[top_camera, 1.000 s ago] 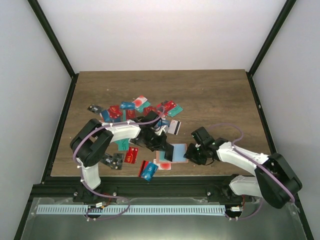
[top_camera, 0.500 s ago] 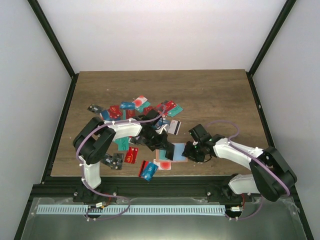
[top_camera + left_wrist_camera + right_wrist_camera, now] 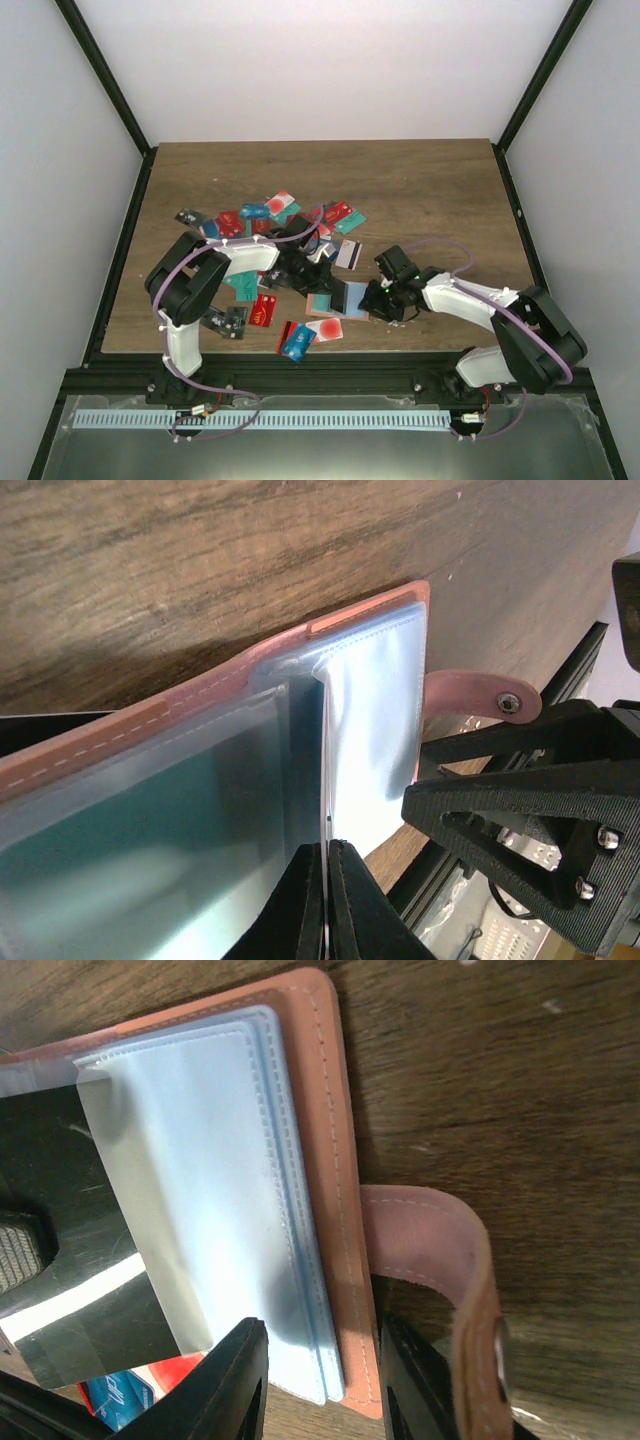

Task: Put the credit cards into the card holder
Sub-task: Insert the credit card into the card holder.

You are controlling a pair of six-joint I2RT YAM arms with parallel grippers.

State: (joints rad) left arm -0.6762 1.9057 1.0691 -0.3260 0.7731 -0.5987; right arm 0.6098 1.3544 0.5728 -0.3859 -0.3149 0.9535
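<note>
Shot from high at 6 o'clock facing 12 over the whole table, plus point-blank from both wrists onto the same card holder, left facing 3, right facing 9.

Seen from above, the left gripper and the right gripper face each other across the card holder – it lies open between them, touching both, a dark panel and a pale blue one showing. The left pair of fingers is closed, the right pair partly open. Beyond the left gripper spreads a heap of credit cards. Just nearside of it lie a red-dotted card and a blue card – all on the wooden table.
</note>
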